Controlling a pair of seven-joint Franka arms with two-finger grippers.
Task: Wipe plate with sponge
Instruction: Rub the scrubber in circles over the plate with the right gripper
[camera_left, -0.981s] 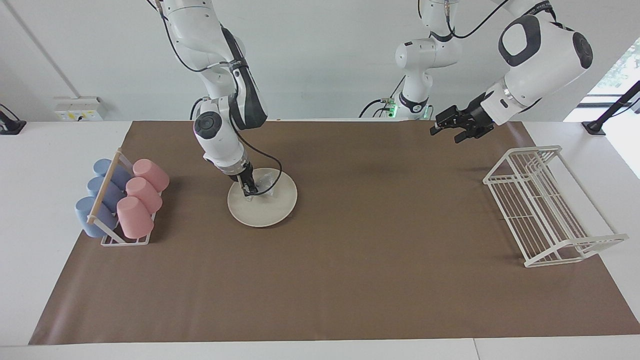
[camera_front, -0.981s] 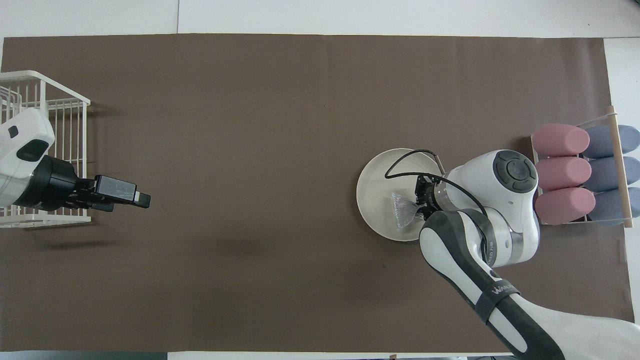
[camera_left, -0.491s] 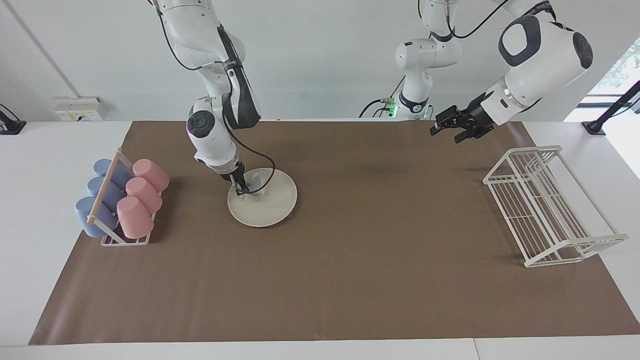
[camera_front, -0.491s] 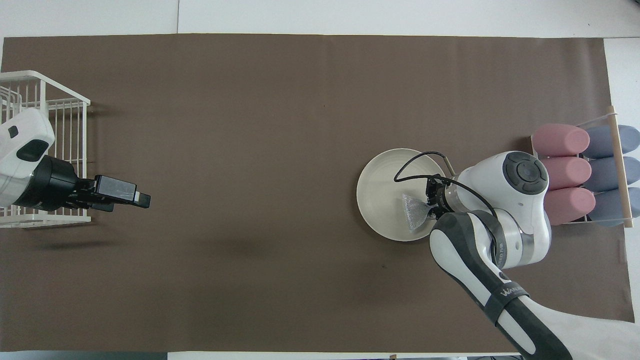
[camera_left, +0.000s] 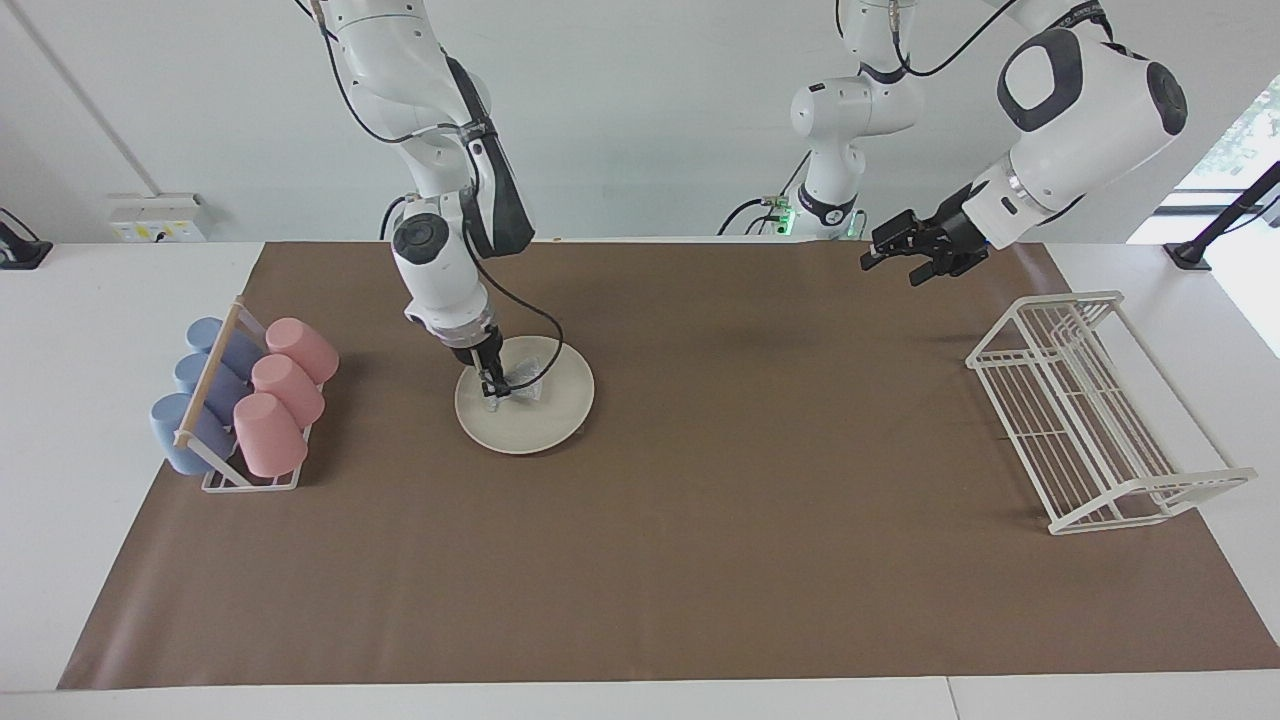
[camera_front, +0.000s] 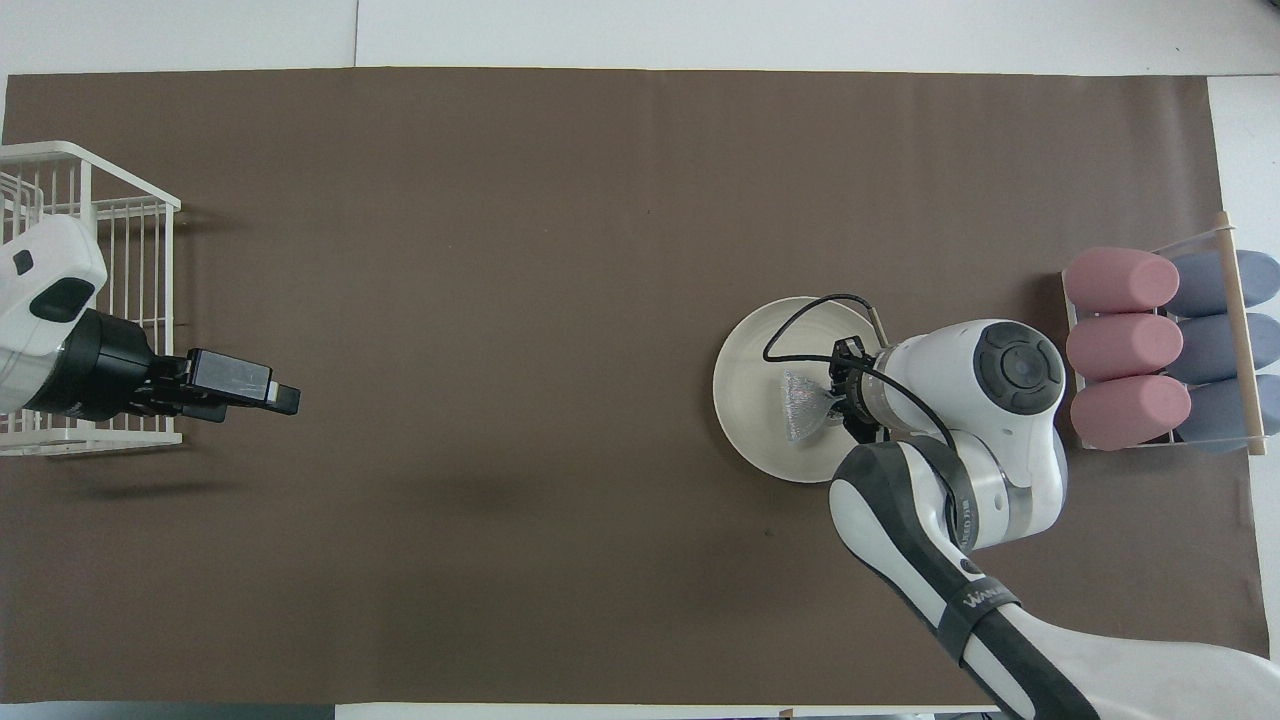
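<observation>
The plate (camera_left: 524, 407) lies on the brown mat left of centre in the facing view, right of centre in the overhead view (camera_front: 775, 390), beside the rack of pink and blue cups (camera_left: 245, 402). The sponge (camera_left: 522, 377) rests on the plate's surface in the half toward the top of the facing frame. The right gripper (camera_left: 492, 385) comes down onto it from the upper left, its jaws closed on the end of the sponge that points toward the cups. In the overhead view the sponge (camera_front: 803, 420) fans out from the jaws toward the plate's middle, so its long axis runs roughly along the frame's horizontal. My judgement: the wiping stroke should sweep across the bare plate lying toward the frame's centre and lower edge in the facing view.

The left gripper (camera_left: 915, 258) waits in the air at the upper right of the facing view, above the mat near the white wire rack (camera_left: 1100, 410). Its jaws are wide apart.

Lettering runs along the right arm's dark band in the overhead view, but I cannot read it with confidence.
</observation>
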